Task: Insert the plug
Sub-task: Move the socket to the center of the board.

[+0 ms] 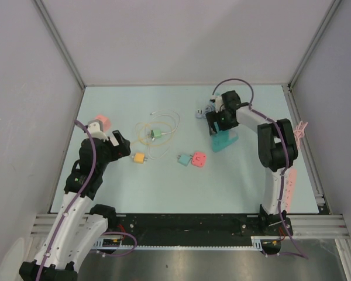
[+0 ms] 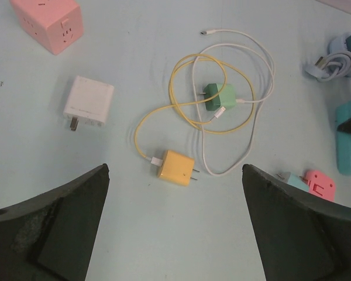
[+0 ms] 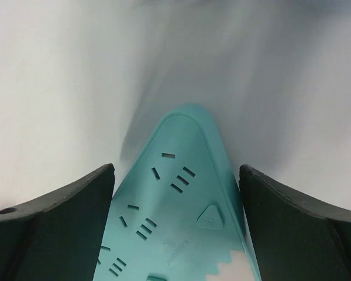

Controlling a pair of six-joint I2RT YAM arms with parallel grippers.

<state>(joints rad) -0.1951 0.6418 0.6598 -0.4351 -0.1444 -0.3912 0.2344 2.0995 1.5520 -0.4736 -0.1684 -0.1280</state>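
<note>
My left gripper (image 2: pixel 175 175) gapes over yellow plug (image 2: pixel 176 167); right gripper (image 3: pixel 176 175) straddles teal strip (image 3: pixel 175 228), clamp unconfirmed, so strip may slip.

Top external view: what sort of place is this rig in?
Probably a lab robot test cell: plain grey panel walls enclose a pale blue tabletop, left arm and right arm are bolted to a rail at its near edge, and props are staged: yellow charger, teal power strip.

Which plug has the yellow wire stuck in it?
The yellow plug. The green plug has a white wire, and the white plug has none.
</note>
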